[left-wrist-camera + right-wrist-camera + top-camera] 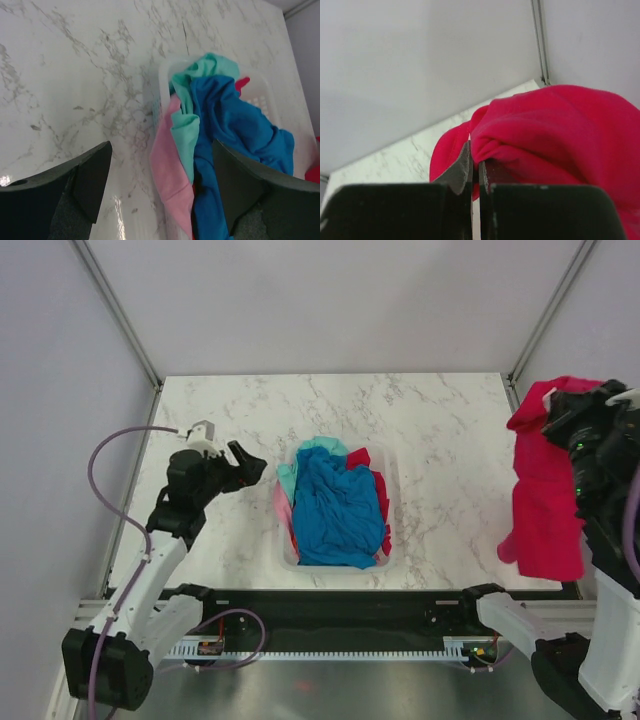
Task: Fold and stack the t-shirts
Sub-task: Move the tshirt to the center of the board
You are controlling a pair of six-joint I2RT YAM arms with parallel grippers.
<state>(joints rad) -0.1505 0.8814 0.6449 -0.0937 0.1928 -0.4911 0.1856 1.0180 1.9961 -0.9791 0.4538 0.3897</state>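
Observation:
A crimson red t-shirt [545, 495] hangs from my right gripper [560, 405], raised at the table's right edge. In the right wrist view the gripper [476, 161] is shut on a fold of the red t-shirt [555, 135]. A white basket [392, 472] in the table's middle holds a bright blue t-shirt [335, 510], a teal one [312, 452], a pink one [281, 508] and a red one [380, 485]. My left gripper [250, 468] is open and empty, just left of the basket. In the left wrist view the blue [235, 125], teal [187, 127] and pink [172, 172] shirts lie between its fingers [92, 175].
The marble tabletop [230, 400] lies inside grey walls with metal frame posts [115, 305]. A black rail [330, 605] runs along the near edge between the arm bases.

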